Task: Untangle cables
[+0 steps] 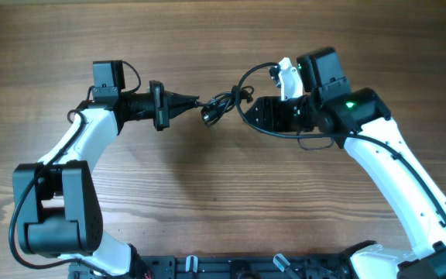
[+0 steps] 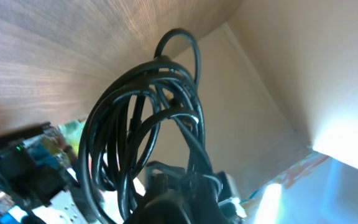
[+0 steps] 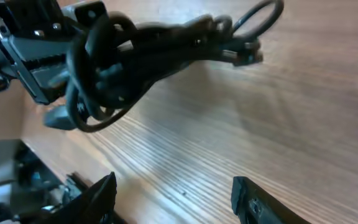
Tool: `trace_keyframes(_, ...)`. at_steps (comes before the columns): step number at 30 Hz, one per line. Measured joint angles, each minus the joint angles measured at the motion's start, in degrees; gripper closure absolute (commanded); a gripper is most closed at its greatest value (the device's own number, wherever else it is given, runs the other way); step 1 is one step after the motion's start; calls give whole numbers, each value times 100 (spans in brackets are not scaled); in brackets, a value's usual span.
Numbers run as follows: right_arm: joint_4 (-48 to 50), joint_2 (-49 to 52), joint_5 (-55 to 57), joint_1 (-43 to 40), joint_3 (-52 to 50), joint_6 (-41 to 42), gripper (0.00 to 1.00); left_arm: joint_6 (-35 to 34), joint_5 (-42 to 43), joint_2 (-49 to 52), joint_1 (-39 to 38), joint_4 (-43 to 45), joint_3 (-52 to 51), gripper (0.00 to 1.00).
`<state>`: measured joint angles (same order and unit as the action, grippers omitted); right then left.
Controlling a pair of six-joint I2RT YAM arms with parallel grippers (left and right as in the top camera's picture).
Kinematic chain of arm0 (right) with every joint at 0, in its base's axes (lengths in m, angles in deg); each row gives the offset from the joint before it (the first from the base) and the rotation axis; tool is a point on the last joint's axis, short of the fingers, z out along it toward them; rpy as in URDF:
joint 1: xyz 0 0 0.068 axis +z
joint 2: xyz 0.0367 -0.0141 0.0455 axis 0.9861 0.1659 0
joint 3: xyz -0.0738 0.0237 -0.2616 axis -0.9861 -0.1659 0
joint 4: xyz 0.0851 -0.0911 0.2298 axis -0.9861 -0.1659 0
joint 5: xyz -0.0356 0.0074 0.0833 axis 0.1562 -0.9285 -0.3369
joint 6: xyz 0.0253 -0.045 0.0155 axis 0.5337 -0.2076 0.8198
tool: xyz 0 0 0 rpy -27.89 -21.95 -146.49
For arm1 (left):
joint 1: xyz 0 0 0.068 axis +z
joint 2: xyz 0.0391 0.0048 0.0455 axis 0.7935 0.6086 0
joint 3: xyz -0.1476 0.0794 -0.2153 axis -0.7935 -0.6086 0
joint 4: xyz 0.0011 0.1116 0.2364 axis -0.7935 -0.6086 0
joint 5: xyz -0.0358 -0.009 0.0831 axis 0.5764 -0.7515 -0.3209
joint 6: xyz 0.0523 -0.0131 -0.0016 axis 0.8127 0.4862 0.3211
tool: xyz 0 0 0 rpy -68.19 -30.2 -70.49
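The cables (image 1: 221, 104) are a small coiled bundle of thin black cords, hanging between the two grippers well above the wooden table. My left gripper (image 1: 193, 101) points right and is shut on the bundle's left end. In the left wrist view the loops (image 2: 135, 124) rise from its jaws (image 2: 179, 186). My right gripper (image 1: 254, 113) is open and empty, just right of the bundle and apart from it. In the right wrist view its two fingers (image 3: 173, 190) are spread below the bundle (image 3: 148, 43), which has a small plug end (image 3: 244, 55) sticking out.
A thicker black wire (image 1: 246, 81) of the right arm loops beside the bundle. The wooden table (image 1: 223, 201) spreads around both arms. A black rail (image 1: 231, 267) runs along the front edge.
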<state>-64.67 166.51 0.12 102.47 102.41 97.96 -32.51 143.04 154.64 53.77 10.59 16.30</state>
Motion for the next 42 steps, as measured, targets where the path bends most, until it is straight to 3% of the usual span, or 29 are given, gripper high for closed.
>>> trace_keyframes(6,953,4,-105,315,-87,149,39,-756,444,0,0,17,0,96)
trace_keyframes(12,1255,291,348,435,-96,125,39,-986,931,0,35,17,0,96)
trace_keyframes(19,2065,374,4,428,-122,-199,39,-1049,1067,0,55,22,0,96)
trace_keyframes(27,1670,382,-437,431,-122,-197,39,-1064,1104,0,140,17,0,96)
trace_keyframes(32,726,393,-503,431,-136,-358,48,-1064,1102,0,184,20,0,96)
trace_keyframes(42,1676,398,-514,431,-140,-192,52,-1062,1102,0,184,20,0,96)
